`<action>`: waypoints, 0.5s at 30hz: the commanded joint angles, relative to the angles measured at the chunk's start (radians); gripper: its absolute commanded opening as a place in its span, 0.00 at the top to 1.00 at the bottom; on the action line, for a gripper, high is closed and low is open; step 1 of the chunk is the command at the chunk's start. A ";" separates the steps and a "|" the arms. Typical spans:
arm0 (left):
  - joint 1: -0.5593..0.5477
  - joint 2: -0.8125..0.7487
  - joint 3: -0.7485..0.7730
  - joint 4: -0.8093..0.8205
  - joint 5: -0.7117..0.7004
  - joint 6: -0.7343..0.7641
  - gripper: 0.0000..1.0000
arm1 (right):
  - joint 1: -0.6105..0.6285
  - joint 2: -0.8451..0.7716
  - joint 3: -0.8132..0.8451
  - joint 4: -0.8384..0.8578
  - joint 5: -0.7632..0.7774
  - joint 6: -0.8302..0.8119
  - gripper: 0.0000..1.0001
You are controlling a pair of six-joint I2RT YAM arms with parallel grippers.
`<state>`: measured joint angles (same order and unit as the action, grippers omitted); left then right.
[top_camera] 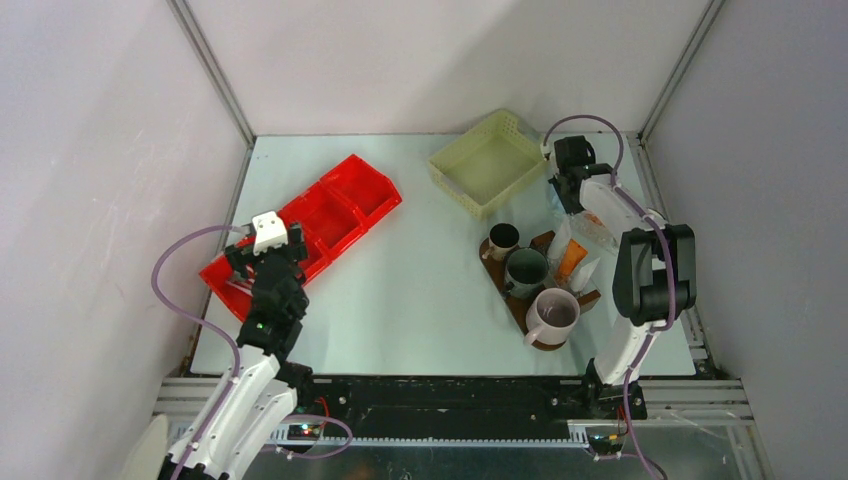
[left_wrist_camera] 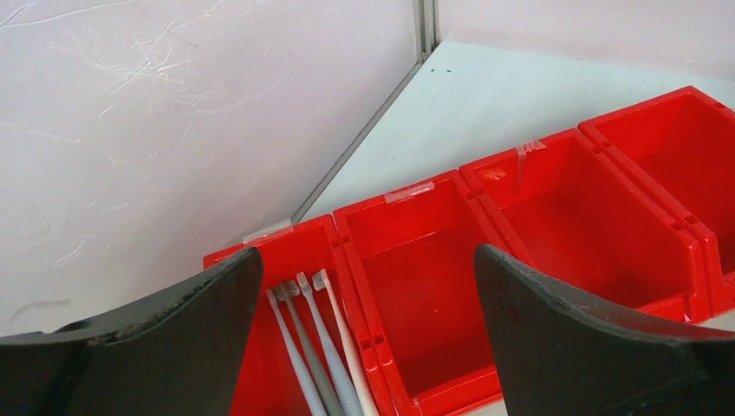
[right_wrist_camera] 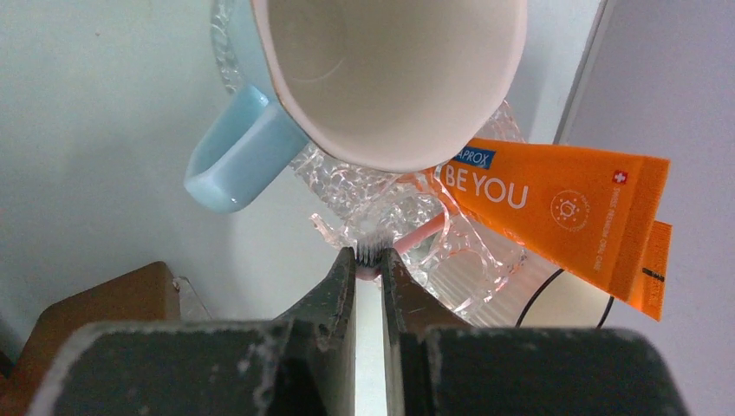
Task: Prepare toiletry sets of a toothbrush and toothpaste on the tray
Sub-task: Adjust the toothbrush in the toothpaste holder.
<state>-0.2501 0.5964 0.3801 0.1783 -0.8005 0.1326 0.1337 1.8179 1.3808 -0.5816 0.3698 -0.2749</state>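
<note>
R arm is stretched far, elbow up over the right table edge, wrist beside the mesh basket (top_camera: 452, 185). Right gripper (right_wrist_camera: 371, 264) is pinched nearly closed on a toothbrush (right_wrist_camera: 370, 329). Its long axis slants across the fingers, bristle end poking just past the tips, w/ clear plastic (right_wrist_camera: 416, 234) and a blue-handled mug (right_wrist_camera: 234, 165) beyond. An orange tube (right_wrist_camera: 563, 212) lies right of that mug.

L arm is bent over the near-left end of the red bin (left_wrist_camera: 472, 186). Left gripper (left_wrist_camera: 366, 260) is spread wide, holding nothing. Toothbrushes (left_wrist_camera: 316, 347) lie side by side in the end compartment, heads far.

Tray (top_camera: 517, 305) carries brown mug (top_camera: 503, 240), green mug (top_camera: 526, 268) and mauve-grey mug (top_camera: 553, 312).
</note>
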 commanded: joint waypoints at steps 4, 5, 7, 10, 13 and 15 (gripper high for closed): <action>0.005 -0.016 0.004 0.042 0.009 0.014 0.02 | 0.022 -0.059 0.031 -0.004 -0.058 -0.067 1.00; 0.005 -0.017 0.004 0.042 0.009 0.015 0.02 | 0.024 -0.064 0.030 -0.006 -0.071 -0.074 1.00; 0.006 -0.019 0.003 0.042 0.010 0.015 0.02 | 0.029 -0.068 0.028 -0.011 -0.103 -0.097 1.00; 0.006 -0.023 0.003 0.042 0.011 0.018 0.02 | 0.032 -0.082 0.024 -0.021 -0.154 -0.132 1.00; 0.006 -0.025 0.002 0.046 0.013 0.018 0.02 | 0.032 -0.101 0.019 -0.027 -0.204 -0.162 1.00; 0.005 -0.024 0.002 0.046 0.014 0.019 0.02 | 0.031 -0.111 0.014 -0.032 -0.241 -0.184 1.00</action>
<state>-0.2501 0.5812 0.3801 0.1791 -0.7998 0.1337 0.1596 1.7702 1.3808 -0.5968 0.2386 -0.4042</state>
